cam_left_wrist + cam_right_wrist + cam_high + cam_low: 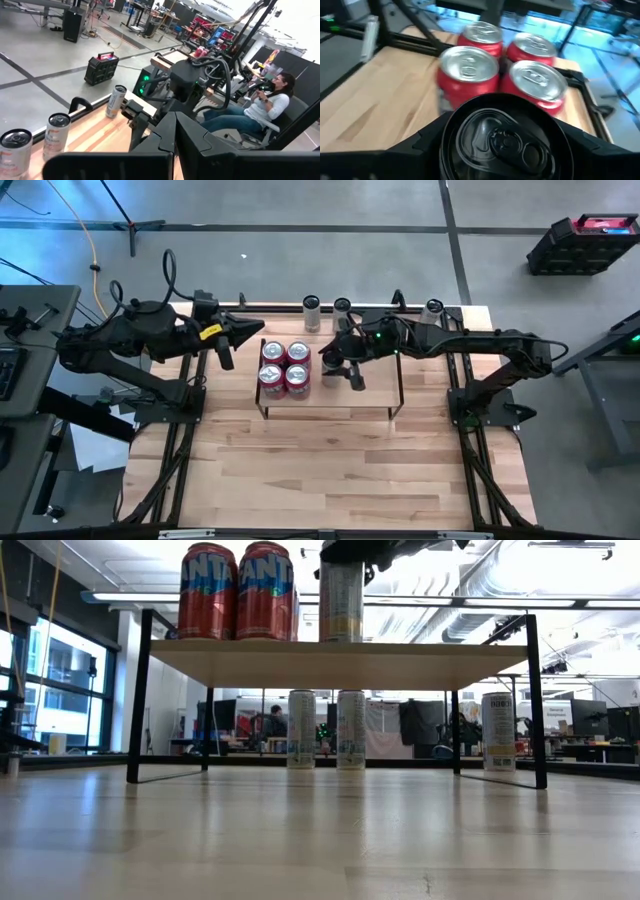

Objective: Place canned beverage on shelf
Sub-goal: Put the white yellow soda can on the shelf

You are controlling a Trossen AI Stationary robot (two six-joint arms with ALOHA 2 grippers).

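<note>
Wooden tabletop (330,470) is carrying the shelf (370,395); the right gripper (331,363) is hanging directly over an upright slim can (341,602) resting on the board beside four red cans (285,367), fingers straddling it, grip uncertain; the left gripper (250,330), shut and empty, is waiting to the left of the cans.

Pale wood with visible grain on the desk (330,470), laid in planks, satin sheen. Same light wood on the shelf (400,662) board, smooth, on thin matt black metal wire. Glossy red printed metal on the four red cans (470,75), with bright brushed lids. Dark, shiny metal on the lid of the slim can (502,142). Matt black plastic on the right gripper (340,367) and the left gripper (243,332).
</note>
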